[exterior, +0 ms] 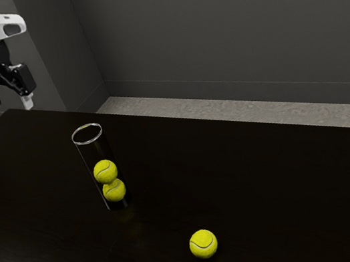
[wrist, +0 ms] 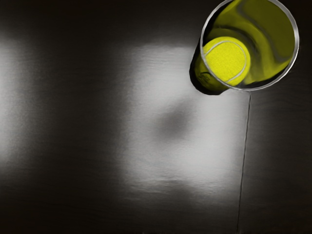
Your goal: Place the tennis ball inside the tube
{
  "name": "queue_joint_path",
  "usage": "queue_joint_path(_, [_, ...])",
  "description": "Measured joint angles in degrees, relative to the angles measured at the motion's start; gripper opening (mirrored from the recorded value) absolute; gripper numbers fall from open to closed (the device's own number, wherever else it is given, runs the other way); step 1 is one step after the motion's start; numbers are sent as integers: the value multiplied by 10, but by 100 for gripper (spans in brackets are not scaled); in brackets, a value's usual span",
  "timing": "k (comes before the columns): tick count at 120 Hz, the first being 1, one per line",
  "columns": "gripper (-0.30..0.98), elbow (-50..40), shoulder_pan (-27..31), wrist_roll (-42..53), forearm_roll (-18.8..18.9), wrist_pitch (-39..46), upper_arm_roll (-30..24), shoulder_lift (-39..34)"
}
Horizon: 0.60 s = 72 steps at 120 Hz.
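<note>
The gripper (exterior: 11, 101) is held in the air at the exterior view's upper left, pointed downward; its fingers are spread apart, with nothing clamped between them. The loose ball (exterior: 204, 244) is seen on the table (exterior: 286, 186), outside the tube (exterior: 100, 149), nearer the exterior camera and farther toward the exterior view's right; it is touched by neither gripper nor tube. The tube is stood upright on the table, its mouth open at the top; inside, the upper ball (exterior: 105, 171) is rested on the lower ball (exterior: 114, 190), and room is left above them. In the wrist view, the tube is looked into from above; a ball is seen through it, probably the upper one; pale reflections are spread over the table beside it.
</note>
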Motion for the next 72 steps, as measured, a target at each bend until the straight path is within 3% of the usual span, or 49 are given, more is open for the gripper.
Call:
queue_joint_path(18, [69,-1,-7,13,-2,-4,0,-1])
queue_joint_path(34, [69,-11,-54,21,-6,-3,1,-2])
queue_joint_path(52, [69,-102,-132,-6,-54,58,1,10])
queue_joint_path(72, [69,-164,-201,-40,-109,136,1,79])
